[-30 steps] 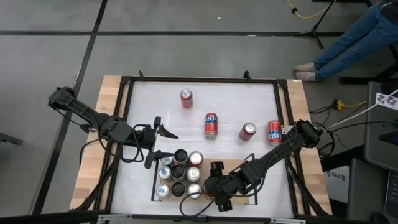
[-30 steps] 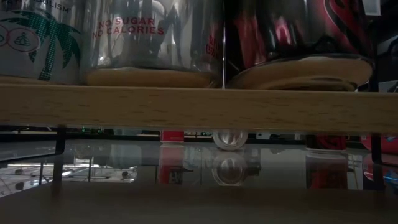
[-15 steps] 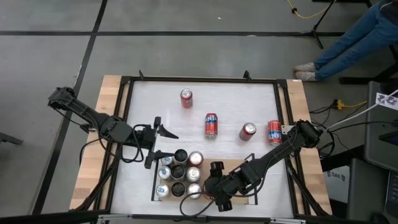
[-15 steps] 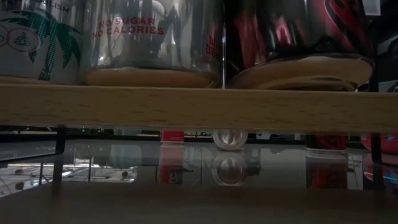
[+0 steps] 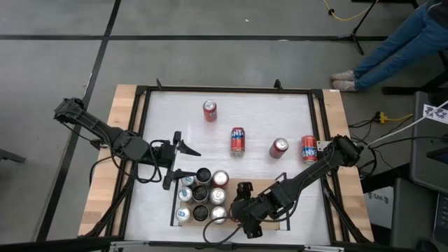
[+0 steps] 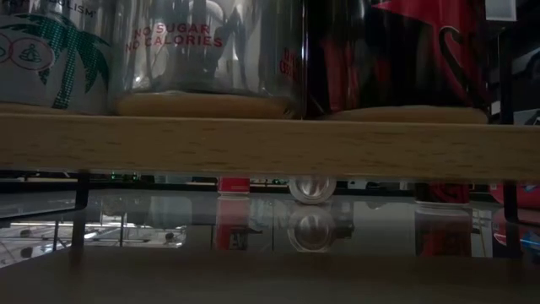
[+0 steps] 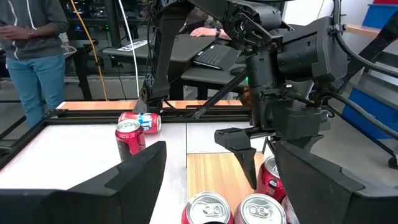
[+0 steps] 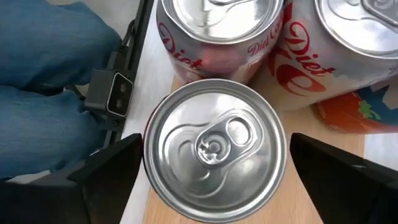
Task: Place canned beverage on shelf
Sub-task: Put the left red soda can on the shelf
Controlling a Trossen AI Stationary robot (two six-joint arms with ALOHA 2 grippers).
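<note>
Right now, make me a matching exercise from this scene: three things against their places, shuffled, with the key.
1. left gripper
2. right gripper
3. far red can

A. alone on the white tabletop, toward its far rail
B. over a silver-topped can on the shelf
C. above the tabletop, just left of the shelf

Pairs: 1-C, 2-B, 3-A.

I see the shelf (image 6: 253,145) as pale, matt wood with a fine grain. The can (image 8: 214,149) under my right wrist camera has a bright, brushed metal lid, smooth and shiny. The bench (image 5: 259,115) top is white and glossy enough to mirror cans, framed in black metal. Both arms look matt dark plastic.
</note>
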